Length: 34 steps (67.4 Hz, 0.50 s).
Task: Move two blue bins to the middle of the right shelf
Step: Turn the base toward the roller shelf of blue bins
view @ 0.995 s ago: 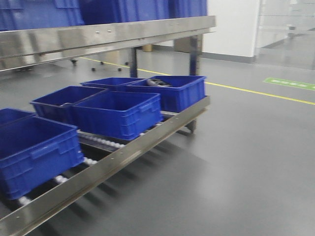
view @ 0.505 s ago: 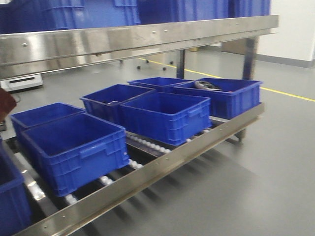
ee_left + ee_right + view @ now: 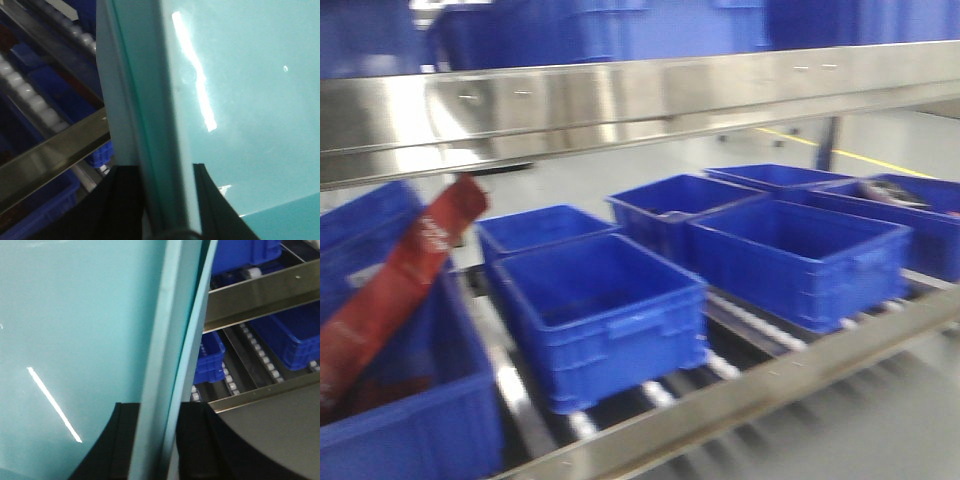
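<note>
Left gripper (image 3: 167, 200) was clamped over the thick rim of the pale bin (image 3: 240, 100), and the right gripper (image 3: 160, 440) had the opposite rim (image 3: 170, 340) pinched the same way. I judged that smooth plastic stiff, light but slick, so the rim was my best hold. Ahead, the middle shelf rail (image 3: 640, 100) sat above the dark blue bins (image 3: 600, 310). Compared with half a second back, those bins appeared further right in my view and a red packet (image 3: 390, 290) had come into view at left.
</note>
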Each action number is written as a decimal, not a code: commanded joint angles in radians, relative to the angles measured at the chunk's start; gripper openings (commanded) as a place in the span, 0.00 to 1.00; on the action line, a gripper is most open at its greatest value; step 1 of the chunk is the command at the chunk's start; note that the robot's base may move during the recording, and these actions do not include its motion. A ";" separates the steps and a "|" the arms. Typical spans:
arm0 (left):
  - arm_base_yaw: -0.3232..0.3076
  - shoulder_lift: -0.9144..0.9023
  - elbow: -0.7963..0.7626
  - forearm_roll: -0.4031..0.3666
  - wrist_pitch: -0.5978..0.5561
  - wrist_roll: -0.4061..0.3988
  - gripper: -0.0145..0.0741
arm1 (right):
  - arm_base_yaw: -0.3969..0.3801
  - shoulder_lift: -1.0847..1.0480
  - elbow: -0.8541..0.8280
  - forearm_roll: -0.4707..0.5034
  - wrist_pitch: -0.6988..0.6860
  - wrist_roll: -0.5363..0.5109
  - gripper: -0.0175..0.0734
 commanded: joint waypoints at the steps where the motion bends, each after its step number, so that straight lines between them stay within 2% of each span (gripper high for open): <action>1: -0.007 -0.024 -0.018 -0.072 -0.062 0.017 0.04 | -0.002 -0.012 -0.011 -0.019 -0.070 -0.003 0.01; 34: -0.007 -0.024 -0.018 -0.072 -0.062 0.017 0.04 | -0.002 -0.012 -0.011 -0.019 -0.070 -0.003 0.01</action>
